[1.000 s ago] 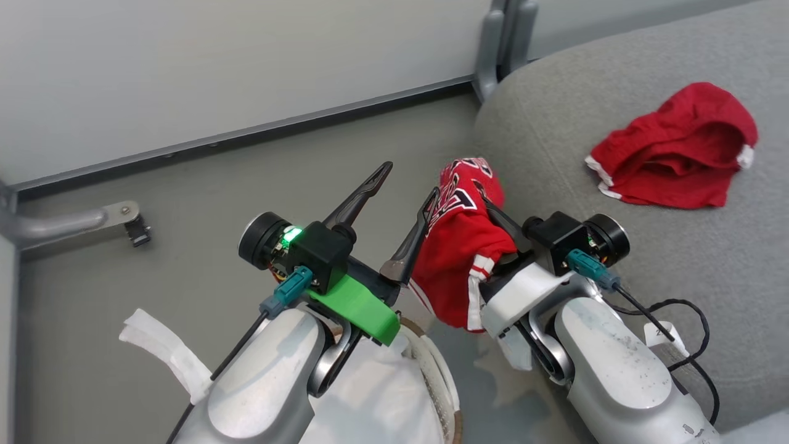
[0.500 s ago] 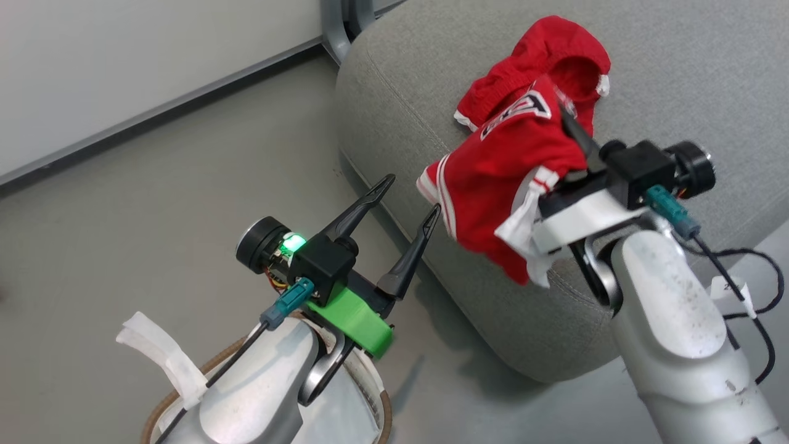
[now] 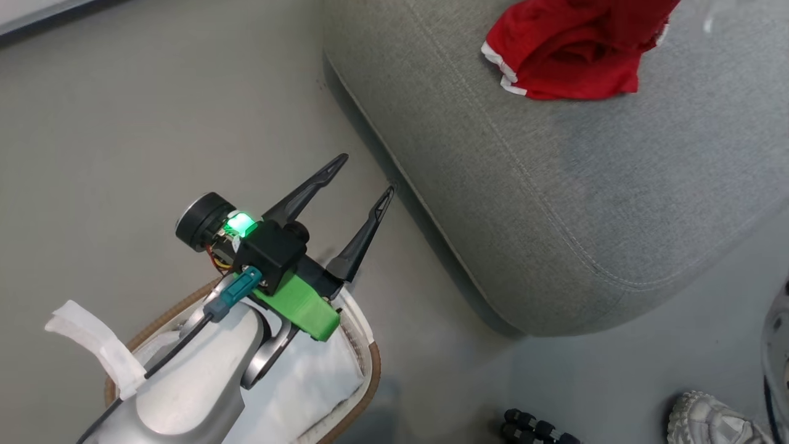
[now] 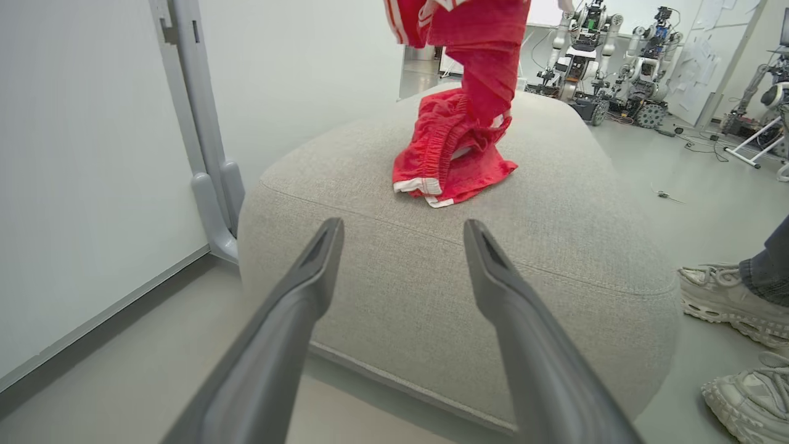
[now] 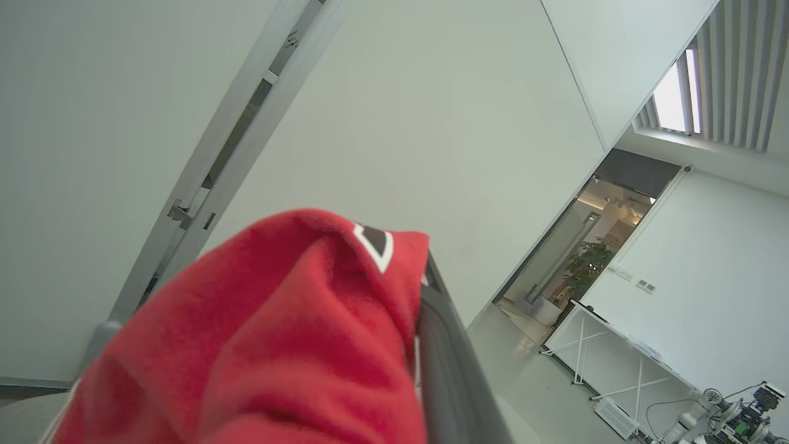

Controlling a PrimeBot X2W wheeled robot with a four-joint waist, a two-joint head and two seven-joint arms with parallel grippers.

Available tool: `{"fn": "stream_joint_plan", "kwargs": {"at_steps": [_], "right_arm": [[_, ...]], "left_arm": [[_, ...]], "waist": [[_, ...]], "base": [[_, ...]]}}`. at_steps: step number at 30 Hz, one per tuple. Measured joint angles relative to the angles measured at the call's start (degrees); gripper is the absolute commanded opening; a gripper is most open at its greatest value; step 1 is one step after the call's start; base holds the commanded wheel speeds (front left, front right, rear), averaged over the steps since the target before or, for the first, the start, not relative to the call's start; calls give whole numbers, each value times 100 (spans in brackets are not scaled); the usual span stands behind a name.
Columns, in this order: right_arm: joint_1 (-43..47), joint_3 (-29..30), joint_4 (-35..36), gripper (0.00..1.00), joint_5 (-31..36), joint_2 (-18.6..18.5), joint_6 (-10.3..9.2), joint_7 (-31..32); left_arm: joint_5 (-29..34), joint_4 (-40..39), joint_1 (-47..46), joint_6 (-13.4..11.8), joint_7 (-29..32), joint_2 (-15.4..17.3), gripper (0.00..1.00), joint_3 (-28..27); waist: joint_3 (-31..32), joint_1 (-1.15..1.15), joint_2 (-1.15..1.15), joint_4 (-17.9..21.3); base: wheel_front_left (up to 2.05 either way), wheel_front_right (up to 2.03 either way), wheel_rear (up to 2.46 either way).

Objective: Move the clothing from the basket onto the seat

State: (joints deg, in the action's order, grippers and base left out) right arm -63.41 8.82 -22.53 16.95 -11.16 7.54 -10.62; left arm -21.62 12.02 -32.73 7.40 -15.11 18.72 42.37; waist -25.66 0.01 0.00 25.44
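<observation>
Jersey [image 5: 277, 345] first: it is off the basket and up in the air. In your right wrist view the red cloth, with a black white-edged letter patch near its top, bunches against the inner side of one dark finger [image 5: 444, 357] of the right gripper [image 5: 407, 271]. That finger sits close to the view's centre line and the other is buried under the fabric, so read the claw as pinching the jersey.

Your left wrist view shows the jersey [image 4: 487, 68] hanging from above the frame. Its lower end comes down onto the red shorts [image 4: 450, 154], which lie crumpled with white trim showing on top of the grey seat [image 4: 400, 271], toward its far side.

In the head view the shorts [image 3: 555, 61] lie at the top edge, on the seat [image 3: 585, 203].

Your left gripper [image 3: 365, 176] holds nothing, its fingers spread wide. It hangs over the grey floor [image 3: 154, 123] between the basket [image 3: 373, 370] and the seat's near edge, pointing at the cushion. The left forearm lies over the basket, where you can see white liner [image 3: 308, 382].

A person's pale trainers [image 4: 727, 302] stand on the floor just beside the seat. A grey post [image 4: 203, 135] runs up the wall behind it, and other robots [image 4: 616, 55] stand far off.
</observation>
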Motion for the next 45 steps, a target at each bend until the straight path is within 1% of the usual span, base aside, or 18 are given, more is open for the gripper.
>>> {"fn": "stream_joint_plan", "kwargs": {"at_steps": [3,6,9,12,15,16,17,18,20,23,27,30,33,39,44,45], "right_arm": [[-294,468,-45,0,414,-201,0,264],[-386,879,-141,0,699,-224,0,465],[-277,1281,-254,0,959,-153,0,633],[73,1794,-400,0,1146,-32,0,758],[414,2293,-468,0,1244,130,-1,691],[531,2404,-494,36,1284,198,-1,606],[649,2502,-526,55,1303,272,0,502],[741,2553,-565,100,1323,323,0,415],[934,2717,-669,100,1321,443,0,177],[1197,2888,-773,100,1279,516,-1,-114],[1571,2926,-836,100,1225,631,0,-331],[1840,2817,-812,100,1101,682,0,-408],[2167,2663,-728,100,935,751,-1,-432],[2995,2081,-308,100,464,805,-1,-437],[3383,1388,-18,100,-104,810,-1,-437],[3465,1213,30,100,-286,831,-1,-437]], "left_arm": [[-46,-92,-34,0,-1,143,100,11],[-94,-157,-77,0,-1,246,100,2],[-133,-214,-112,0,-1,331,100,-26],[-156,-247,-142,0,-1,387,100,-24],[-193,-226,-141,0,-1,435,100,-53],[-214,-213,-141,0,-1,447,100,-68],[-215,-194,-137,0,0,450,100,-82],[-221,-176,-132,0,-1,452,100,-89],[-248,-120,-99,0,-1,444,100,-116],[-256,-45,-55,0,0,396,100,-155],[-276,107,24,0,-1,312,100,-264],[-298,238,122,0,-1,212,100,-376],[-309,416,265,0,-1,94,100,-522],[-312,690,505,0,0,-138,100,-815],[-289,869,781,0,0,-259,100,-1299],[-278,899,853,0,0,-305,100,-1478]], "waist": [[-267,0,0,-163],[-495,0,0,-362],[-711,0,0,-557],[-901,1,0,-741],[-1057,0,0,-899],[-1100,0,0,-948],[-1134,0,0,-989],[-1154,1,0,-1016],[-1161,1,0,-1055],[-1090,0,0,-1060],[-896,0,0,-1027],[-710,0,0,-998],[-505,0,0,-980],[-73,0,0,-987],[267,0,0,-1026],[351,-1,0,-1042]], "base": [[0,0,0],[0,0,0],[0,0,0],[0,0,0],[0,0,0],[0,0,0],[0,0,0],[0,0,0],[0,0,0],[0,0,0],[0,0,0],[0,0,0],[0,0,0],[0,0,0],[0,0,0],[0,0,0]]}}
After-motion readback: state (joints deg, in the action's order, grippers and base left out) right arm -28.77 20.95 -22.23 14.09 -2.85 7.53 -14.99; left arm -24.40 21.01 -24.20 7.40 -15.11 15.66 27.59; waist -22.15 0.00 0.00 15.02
